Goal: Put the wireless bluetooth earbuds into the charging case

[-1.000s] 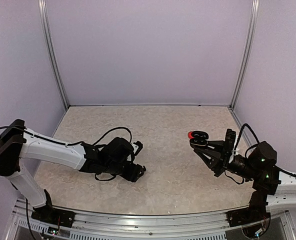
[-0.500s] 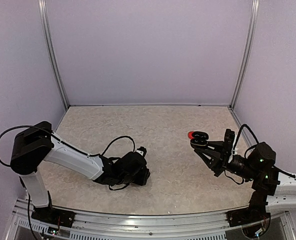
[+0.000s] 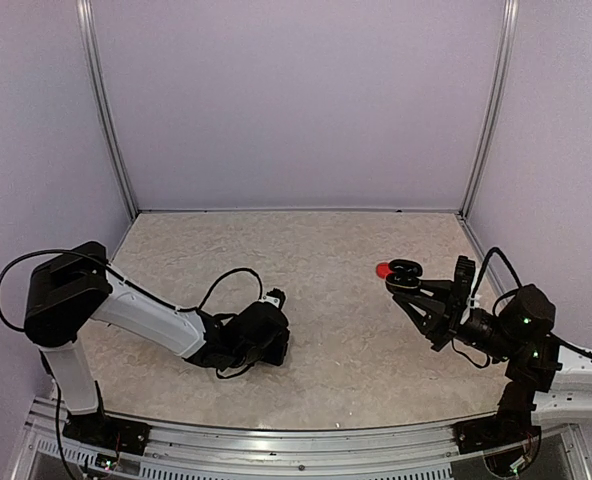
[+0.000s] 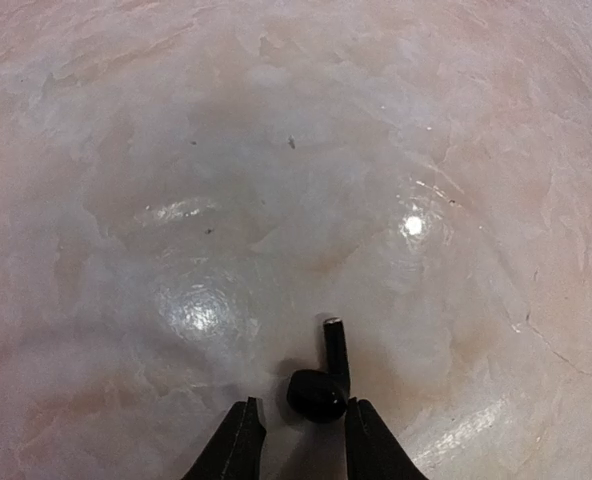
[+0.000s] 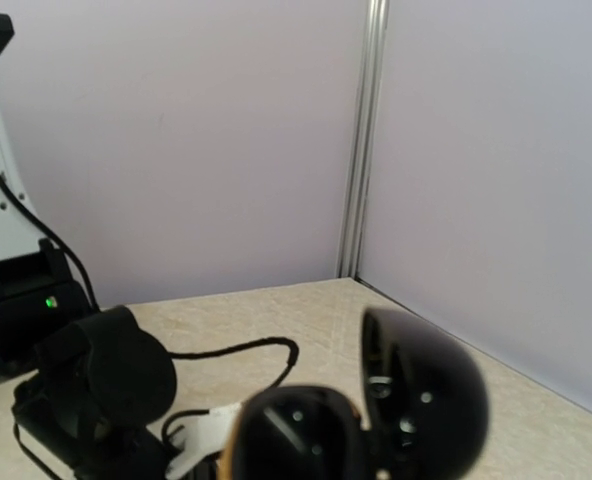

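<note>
Resting low on the table (image 3: 336, 240), the left gripper (image 4: 302, 404) sits at the lower left-centre of the overhead view. It is well in from the left wall and just short of the front rail (image 3: 276, 437) along the bottom edge. In the left wrist view its jaws stand narrowly parted at the bottom centre. One black earbud (image 4: 321, 388) lies on the surface between the tips. It touches the finger on the right of the frame, a sliver of gap separates it from the finger on the left, and its stem points toward the top. The jaws do not pinch it. Above the bud the whole frame is bare, glossy tabletop.

The right gripper (image 3: 404, 284) is at centre right of the overhead view, its jaws clamped on the charging case (image 3: 406, 268), which is held up and points toward the frame's left. A red speck (image 3: 382, 270) shows at the case's left edge, too small to tell what it is. In the right wrist view the case fills the lower centre, lid open and blurred by closeness. A broad stretch of bare table lies between the two grippers and runs up to the back wall (image 3: 296, 100). The right corner post (image 3: 488, 110) stands behind the right arm.
</note>
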Controlling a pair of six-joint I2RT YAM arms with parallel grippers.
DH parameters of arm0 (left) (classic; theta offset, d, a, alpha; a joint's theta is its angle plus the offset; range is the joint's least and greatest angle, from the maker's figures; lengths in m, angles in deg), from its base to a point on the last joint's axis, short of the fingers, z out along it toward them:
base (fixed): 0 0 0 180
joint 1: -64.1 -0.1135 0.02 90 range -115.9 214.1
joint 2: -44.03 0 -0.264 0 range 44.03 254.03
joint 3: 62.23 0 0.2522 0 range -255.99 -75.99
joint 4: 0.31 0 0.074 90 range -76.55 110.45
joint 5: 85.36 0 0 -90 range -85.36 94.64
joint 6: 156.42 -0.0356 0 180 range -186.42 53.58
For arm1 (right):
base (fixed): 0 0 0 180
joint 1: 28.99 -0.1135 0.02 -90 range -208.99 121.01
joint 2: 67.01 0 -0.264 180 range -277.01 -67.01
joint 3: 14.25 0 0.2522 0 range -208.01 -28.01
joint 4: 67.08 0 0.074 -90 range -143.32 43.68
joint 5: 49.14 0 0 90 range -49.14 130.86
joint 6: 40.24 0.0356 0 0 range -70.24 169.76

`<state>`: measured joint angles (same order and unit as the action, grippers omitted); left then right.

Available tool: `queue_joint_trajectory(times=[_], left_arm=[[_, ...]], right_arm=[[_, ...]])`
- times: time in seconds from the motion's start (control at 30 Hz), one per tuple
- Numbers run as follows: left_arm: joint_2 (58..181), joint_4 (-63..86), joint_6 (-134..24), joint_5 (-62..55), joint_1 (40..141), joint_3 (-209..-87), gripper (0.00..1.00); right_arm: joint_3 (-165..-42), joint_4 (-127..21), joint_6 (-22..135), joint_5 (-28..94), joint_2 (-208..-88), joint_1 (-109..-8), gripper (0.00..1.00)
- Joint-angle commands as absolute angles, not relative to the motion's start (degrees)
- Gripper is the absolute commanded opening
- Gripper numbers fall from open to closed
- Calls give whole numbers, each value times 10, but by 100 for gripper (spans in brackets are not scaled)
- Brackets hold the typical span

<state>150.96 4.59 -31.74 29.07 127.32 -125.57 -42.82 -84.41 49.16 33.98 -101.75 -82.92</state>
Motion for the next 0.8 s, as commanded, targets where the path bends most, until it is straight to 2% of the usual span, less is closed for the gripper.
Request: queue_joint_trajectory(times=[0.0,0.13,0.27,0.4,0.53,0.77], left_arm=[[1487,102,-403,296,1256,-1231,31],[1460,110,-425,295,1235,-1208,33],[1427,47,-496,215,1233,-1178,37],[1401,10,-551,163,1231,-1164,37],[1386,29,-470,134,1187,-1180,37],[1403,83,-352,129,1197,-1239,42]], right_arm=[[-419,-848,492,337,-1005,-823,0],[-418,-849,492,335,-1004,-822,0],[-417,-850,491,332,-1004,-821,0],[-419,-847,491,330,-1004,-820,0],[-419,-844,492,332,-998,-819,0],[-422,-839,493,334,-999,-819,0]])
